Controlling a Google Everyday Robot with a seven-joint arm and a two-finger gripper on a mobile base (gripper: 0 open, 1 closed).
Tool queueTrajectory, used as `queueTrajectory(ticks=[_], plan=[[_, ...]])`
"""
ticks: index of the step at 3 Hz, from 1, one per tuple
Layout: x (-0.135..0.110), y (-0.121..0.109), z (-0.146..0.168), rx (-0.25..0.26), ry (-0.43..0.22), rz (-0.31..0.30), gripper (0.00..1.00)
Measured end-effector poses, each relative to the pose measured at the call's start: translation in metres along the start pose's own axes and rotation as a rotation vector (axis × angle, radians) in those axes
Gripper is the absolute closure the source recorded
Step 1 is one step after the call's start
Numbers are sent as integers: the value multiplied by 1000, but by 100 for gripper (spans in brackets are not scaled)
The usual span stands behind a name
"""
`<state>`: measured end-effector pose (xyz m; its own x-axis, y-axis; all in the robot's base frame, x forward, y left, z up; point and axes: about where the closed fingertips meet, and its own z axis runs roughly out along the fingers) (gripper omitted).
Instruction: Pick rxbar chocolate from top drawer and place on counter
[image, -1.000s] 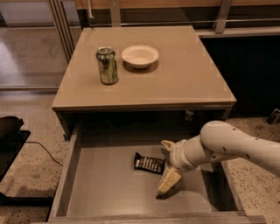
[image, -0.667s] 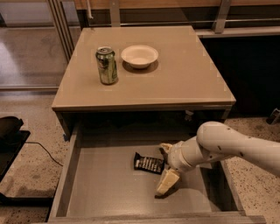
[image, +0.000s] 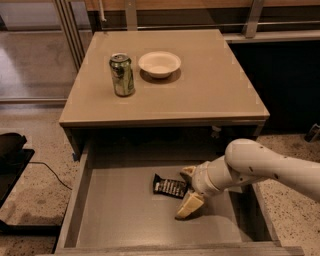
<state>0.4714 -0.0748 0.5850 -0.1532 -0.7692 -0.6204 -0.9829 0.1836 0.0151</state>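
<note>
The rxbar chocolate (image: 170, 187), a flat black bar with white lettering, lies on the floor of the open top drawer (image: 120, 210), near its middle. My gripper (image: 188, 190) reaches in from the right on a white arm. Its two cream fingers are spread open, one behind the bar's right end and one (image: 189, 205) in front of it, so they straddle that end. The counter (image: 200, 85) is the beige top above the drawer.
A green drink can (image: 122, 74) and a white bowl (image: 159, 64) stand on the counter's back left part. The drawer's side walls (image: 74, 200) flank the gripper. A black object (image: 11, 150) sits on the speckled floor at left.
My gripper has shifted slightly left, closer around the bar's right end. The bar has not moved.
</note>
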Motion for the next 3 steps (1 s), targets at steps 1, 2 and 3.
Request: queueTrajectory(ticks=[1, 2, 3], plan=[[0, 0, 0, 0, 0, 0, 42], [0, 0, 0, 0, 0, 0, 65], [0, 0, 0, 0, 0, 0, 88]])
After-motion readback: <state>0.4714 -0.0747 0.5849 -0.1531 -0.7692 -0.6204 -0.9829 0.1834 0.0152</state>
